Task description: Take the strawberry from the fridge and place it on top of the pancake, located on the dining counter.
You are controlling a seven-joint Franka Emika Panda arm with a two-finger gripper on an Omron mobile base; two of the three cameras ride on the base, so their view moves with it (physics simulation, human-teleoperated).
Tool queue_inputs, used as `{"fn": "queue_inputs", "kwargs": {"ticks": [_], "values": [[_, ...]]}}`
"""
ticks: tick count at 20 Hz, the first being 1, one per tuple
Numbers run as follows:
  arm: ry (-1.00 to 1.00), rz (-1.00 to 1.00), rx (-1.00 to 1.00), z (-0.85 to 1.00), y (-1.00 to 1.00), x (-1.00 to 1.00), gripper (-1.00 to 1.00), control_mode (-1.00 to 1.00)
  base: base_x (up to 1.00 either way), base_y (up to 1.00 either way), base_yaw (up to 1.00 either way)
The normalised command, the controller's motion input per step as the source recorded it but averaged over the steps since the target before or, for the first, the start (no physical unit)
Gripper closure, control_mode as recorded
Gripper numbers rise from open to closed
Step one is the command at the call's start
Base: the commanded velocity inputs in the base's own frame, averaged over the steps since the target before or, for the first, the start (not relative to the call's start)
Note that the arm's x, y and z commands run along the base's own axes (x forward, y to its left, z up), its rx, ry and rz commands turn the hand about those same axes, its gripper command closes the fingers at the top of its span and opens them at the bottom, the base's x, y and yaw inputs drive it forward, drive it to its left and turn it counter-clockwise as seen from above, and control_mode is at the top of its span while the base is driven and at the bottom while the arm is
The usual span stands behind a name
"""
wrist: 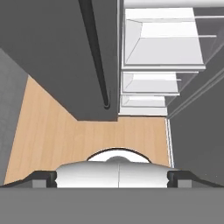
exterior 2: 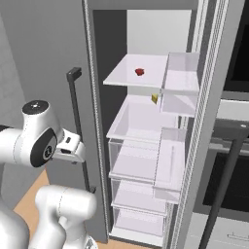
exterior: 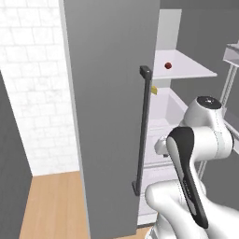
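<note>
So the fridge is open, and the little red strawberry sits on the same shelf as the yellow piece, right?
Not quite. The fridge is open, but the strawberry lies on the top shelf, while the yellow piece sits one level lower, at the back of the shelf beneath. The right base view shows both levels plainly.

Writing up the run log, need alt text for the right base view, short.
An open fridge with white shelves and clear drawers holds a tiny dark red strawberry on its top shelf, with a small yellow piece just below it. The white robot arm stands at lower left, beside the grey door's dark bar handle.
</note>
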Motion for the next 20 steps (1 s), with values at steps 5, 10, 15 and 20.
{"fn": "queue_inputs", "kwargs": {"ticks": [5,10,15,20], "values": [[0.0,0.0,0.0,0.0,0.0,0.0,-1.0,1.0,0.0,-0.38,0.0],[0.0,0.0,0.0,0.0,0.0,0.0,-1.0,1.0,0.01,-0.3,-0.18],[0.0,0.0,0.0,0.0,0.0,0.0,-1.0,1.0,0.04,-0.21,-0.37],[0.0,0.0,0.0,0.0,0.0,0.0,-1.0,1.0,0.23,-0.19,-0.41]]}}
